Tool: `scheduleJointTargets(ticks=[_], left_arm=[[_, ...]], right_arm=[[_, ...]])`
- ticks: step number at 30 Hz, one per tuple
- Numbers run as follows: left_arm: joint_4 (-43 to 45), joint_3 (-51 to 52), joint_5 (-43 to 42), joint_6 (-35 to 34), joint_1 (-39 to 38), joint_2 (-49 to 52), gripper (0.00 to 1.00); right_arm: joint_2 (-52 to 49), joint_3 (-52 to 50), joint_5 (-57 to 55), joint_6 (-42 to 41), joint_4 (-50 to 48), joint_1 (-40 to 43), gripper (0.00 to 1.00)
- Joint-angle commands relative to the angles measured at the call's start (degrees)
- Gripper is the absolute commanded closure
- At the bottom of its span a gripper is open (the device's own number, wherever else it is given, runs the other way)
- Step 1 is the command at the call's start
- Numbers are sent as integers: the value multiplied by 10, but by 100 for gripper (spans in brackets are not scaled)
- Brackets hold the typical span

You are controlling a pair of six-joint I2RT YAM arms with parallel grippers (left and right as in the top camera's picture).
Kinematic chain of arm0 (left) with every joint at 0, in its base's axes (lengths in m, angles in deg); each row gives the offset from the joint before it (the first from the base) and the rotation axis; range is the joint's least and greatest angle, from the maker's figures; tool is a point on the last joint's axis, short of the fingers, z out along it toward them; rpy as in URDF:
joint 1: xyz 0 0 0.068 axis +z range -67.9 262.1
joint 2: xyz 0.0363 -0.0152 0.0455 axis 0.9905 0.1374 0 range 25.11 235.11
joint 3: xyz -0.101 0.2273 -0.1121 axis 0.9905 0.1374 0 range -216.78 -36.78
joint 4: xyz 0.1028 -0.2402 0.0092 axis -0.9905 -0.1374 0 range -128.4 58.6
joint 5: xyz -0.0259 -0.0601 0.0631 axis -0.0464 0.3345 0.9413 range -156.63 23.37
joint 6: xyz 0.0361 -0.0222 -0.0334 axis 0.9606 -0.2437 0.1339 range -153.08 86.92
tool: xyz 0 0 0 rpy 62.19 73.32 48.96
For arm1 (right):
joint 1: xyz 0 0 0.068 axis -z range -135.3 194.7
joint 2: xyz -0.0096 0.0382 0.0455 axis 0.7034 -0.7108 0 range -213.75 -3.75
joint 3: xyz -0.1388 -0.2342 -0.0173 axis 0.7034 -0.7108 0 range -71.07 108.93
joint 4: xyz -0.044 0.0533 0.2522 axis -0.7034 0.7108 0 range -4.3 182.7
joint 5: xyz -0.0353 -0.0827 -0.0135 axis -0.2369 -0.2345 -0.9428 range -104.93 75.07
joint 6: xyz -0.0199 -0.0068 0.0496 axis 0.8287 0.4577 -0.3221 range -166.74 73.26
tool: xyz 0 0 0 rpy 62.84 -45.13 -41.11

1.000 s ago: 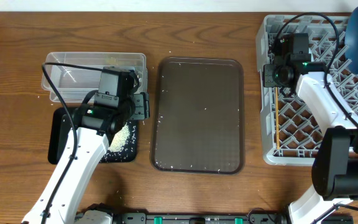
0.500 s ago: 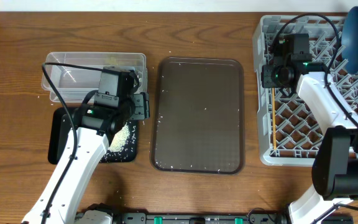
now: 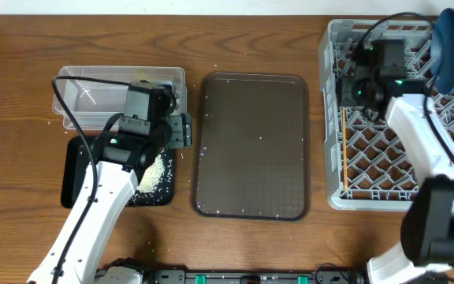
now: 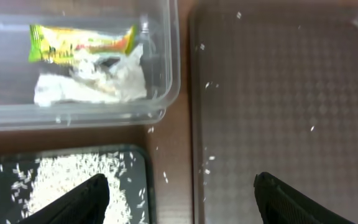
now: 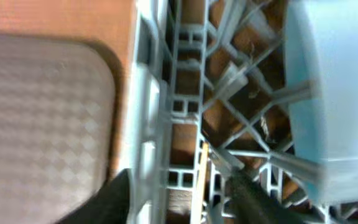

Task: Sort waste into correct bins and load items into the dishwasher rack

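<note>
- Loading the dishwasher rack [image 3: 333, 118] at frame right, by the look of it, with the right gripper [image 5: 180, 182] astride its upper left wall, jaws spread and gripping nothing.
- Showing the thin wooden chopstick [image 3: 344, 150] laid along the rack's left side and the dark blue bowl [image 3: 452, 43] propped in the upper right corner.
- Holding the left gripper [image 4: 180, 182] at centre left, above the gap between clear tub [image 3: 117, 72] and brown tray [image 3: 251, 118], fingers wide apart and empty.
- Finding the yellow wrapper [image 4: 82, 42] and white paper scraps [image 4: 92, 86] inside the tub, and heaped rice [image 4: 73, 186] on the black tray [image 3: 72, 173] below it.
- Leaving stray grains on the brown tray, mostly near its edges.
- Judged late in the job: calling next for a clean lift of the right arm off the pegs without snagging the wall, then a check for any dish not in view.
</note>
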Motion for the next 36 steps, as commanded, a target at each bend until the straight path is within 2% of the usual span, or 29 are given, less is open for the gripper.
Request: scheduleJointTargets(ticks=[1,3,8,11,16,19,25,31,36], left_arm=[[5,-34,5,14,8,3,23],[3,-43,4,13,13,3,23],[-23,-60,4,14,26,3,22],[-58,-68,5,14,40,2,19],[-119,-69,-2,13,76,-11,19],[-125,-69,-29,14,88,-28,19],[-122,-56,-32,25,88,-76,19],[-104,2,-32,39,88,-169,19],[-67,51,-32,36,88,-267,18]], right_arm=[[57,3,27,1,-6,12,20],[75,3,27,1,-4,20,1],[113,3,27,2,17,35,1],[136,3,26,1,41,45,1],[170,3,24,1,92,62,2],[184,2,9,-4,103,64,1],[197,-7,5,-19,121,64,1],[258,-113,5,-19,63,64,1],[376,-243,4,-29,-5,64,1]])
